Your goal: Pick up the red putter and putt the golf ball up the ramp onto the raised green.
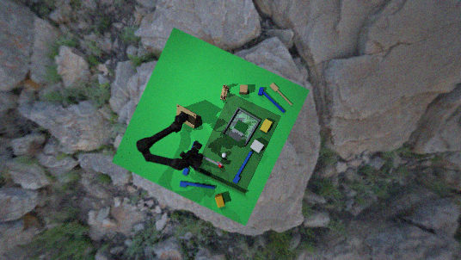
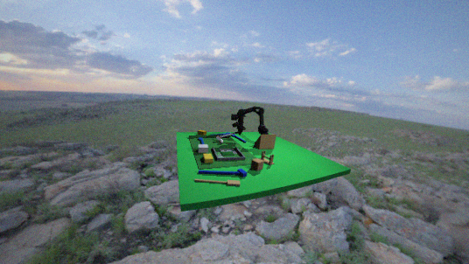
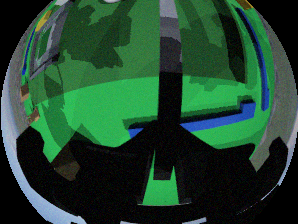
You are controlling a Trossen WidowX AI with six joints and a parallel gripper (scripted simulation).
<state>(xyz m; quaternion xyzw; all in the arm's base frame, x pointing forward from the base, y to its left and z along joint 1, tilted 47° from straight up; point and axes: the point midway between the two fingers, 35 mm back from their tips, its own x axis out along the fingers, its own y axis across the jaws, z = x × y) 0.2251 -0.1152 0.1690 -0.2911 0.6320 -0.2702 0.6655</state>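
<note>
My gripper (image 1: 199,159) (image 2: 240,131) is shut on the red putter, low over the near side of the dark green mat. The putter's pale shaft (image 1: 211,161) (image 3: 170,30) points away from the fingers and ends in a small red head (image 1: 220,165). The white golf ball (image 1: 224,155) (image 3: 109,1) lies on the mat, a small gap from the head on the side toward the ramp. The grey ramp (image 1: 235,135) leads up to the raised green (image 1: 242,125) (image 2: 227,153) inside a grey-walled frame. The head is out of sight in the wrist view.
A dark long bar (image 1: 224,180) lies along the mat's edge beside the putter. Blue mallet-shaped objects (image 1: 244,167) (image 1: 199,185) (image 1: 273,101) lie around. A white block (image 1: 257,145) and a yellow block (image 1: 267,125) stand beyond the frame. An orange block (image 1: 219,200) stands near the table edge.
</note>
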